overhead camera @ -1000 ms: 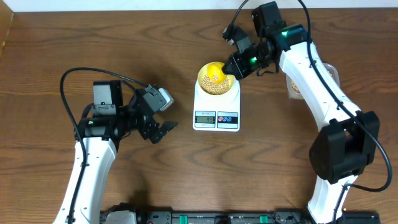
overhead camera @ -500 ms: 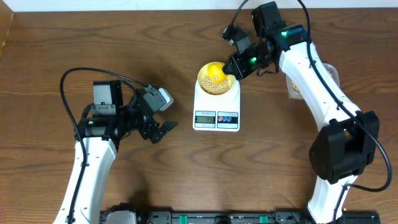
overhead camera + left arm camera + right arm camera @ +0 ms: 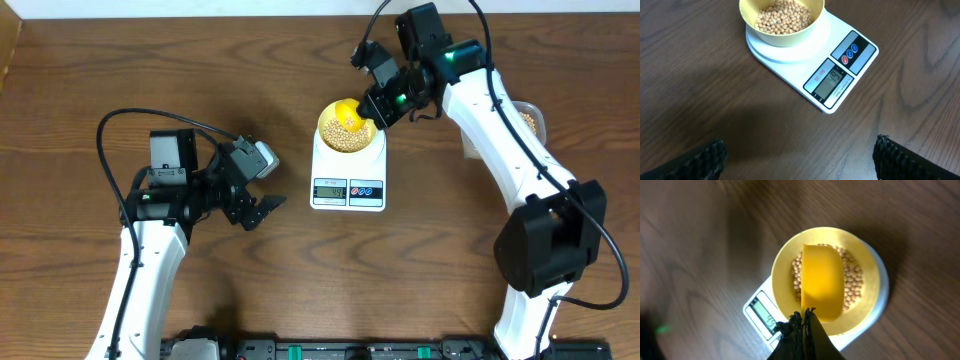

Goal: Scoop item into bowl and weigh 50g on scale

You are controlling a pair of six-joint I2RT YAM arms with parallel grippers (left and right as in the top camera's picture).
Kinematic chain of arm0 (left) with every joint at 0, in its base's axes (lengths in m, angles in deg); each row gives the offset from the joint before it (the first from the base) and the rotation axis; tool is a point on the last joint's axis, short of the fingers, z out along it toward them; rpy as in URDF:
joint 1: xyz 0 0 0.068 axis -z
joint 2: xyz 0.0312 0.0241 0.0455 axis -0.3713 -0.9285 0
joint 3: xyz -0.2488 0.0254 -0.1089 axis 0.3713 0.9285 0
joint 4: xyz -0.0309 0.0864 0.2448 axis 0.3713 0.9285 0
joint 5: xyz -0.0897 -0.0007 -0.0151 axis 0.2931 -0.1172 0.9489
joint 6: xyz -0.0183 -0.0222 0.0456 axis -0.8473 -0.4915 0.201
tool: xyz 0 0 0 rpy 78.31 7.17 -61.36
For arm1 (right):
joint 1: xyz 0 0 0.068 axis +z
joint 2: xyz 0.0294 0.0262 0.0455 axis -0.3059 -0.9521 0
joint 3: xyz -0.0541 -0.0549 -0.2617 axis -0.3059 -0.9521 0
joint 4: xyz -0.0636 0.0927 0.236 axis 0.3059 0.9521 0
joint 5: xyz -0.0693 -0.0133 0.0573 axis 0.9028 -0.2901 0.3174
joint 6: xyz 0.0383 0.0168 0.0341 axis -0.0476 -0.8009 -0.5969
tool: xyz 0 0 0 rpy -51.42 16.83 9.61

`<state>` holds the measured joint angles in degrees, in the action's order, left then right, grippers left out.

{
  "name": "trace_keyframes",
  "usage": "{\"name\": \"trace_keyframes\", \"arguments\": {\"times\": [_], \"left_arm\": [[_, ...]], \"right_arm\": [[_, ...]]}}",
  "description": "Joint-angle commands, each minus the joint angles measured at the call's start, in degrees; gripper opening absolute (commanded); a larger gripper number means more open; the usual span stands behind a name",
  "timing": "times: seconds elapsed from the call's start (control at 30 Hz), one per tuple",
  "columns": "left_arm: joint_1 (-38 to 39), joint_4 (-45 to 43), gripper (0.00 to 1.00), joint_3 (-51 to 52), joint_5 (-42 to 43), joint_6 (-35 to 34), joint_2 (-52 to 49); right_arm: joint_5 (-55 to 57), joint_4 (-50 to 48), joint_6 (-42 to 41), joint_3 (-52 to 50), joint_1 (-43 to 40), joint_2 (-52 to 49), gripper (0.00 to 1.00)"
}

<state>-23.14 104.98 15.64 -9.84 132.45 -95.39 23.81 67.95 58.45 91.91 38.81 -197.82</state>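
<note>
the right gripper [image 3: 802,320] is pinching the scoop [image 3: 822,282] over the bowl [image 3: 870,275] of beans [image 3: 855,282] on the scale [image 3: 805,60]. left gripper [image 3: 262,208] rests spread. tip gently, few beans at a time, watching the display [image 3: 832,82].

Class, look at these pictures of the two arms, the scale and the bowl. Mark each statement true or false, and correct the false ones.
1. The bowl stands on the scale. True.
2. The left hand holds the yellow scoop. False: the right hand grips it. The left hand is open and empty, off to the side of the scale.
3. The bowl is empty. False: it holds tan beans.
4. The yellow scoop is above the bowl. True.
5. The scale's display shows digits. True.
</note>
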Motion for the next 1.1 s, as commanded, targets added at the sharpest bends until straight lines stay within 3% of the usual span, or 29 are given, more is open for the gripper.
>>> {"name": "trace_keyframes", "arguments": {"times": [0.0, 1.07], "left_arm": [[-0.2, 0.0, 0.95, 0.3, 0.9, -0.1, 0.6], [-0.2, 0.0, 0.95, 0.3, 0.9, -0.1, 0.6]], "right_arm": [[3.3, 0.3, 2.5, 1.8, 1.2, 0.7, 0.01], [8.0, 0.2, 7.7, 1.9, 3.3, 0.7, 0.01]]}}
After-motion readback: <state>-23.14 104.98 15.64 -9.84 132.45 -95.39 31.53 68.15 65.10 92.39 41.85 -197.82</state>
